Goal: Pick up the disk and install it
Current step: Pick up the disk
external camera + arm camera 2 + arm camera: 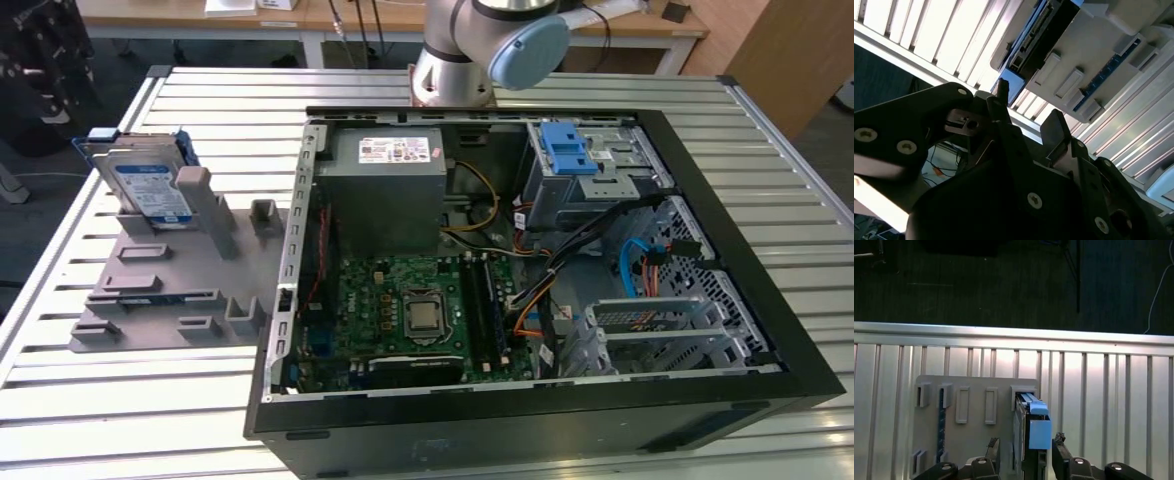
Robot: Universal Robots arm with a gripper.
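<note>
Black gripper (1026,441) fingers (994,447) sit closest to the lens in both wrist views, partly open and holding nothing. In the first wrist view they hang one on each side of the disk (1026,410). A clear gap shows at one finger; the other is just beside the blue bracket, and I cannot tell whether it touches.

That view looks straight down on the disk's thin upper edge, standing upright in a slot of the grey stand (974,440). The second wrist view catches the gripper (1028,102) from a slant, with the disk's (1041,30) dark connector end and the stand's (1094,60) underside-like ribs beyond it.

From the exterior view the disk (150,185) shows its white-and-blue label, leaning slightly against an upright post of the stand (160,290) on the slatted tabletop (134,400). Just beside the stand, toward the exterior view's right, lies the open computer case (534,430), with a grey power supply (387,190), motherboard (414,310) and drive bay (581,150). The arm (467,50) rises behind the case.
</note>
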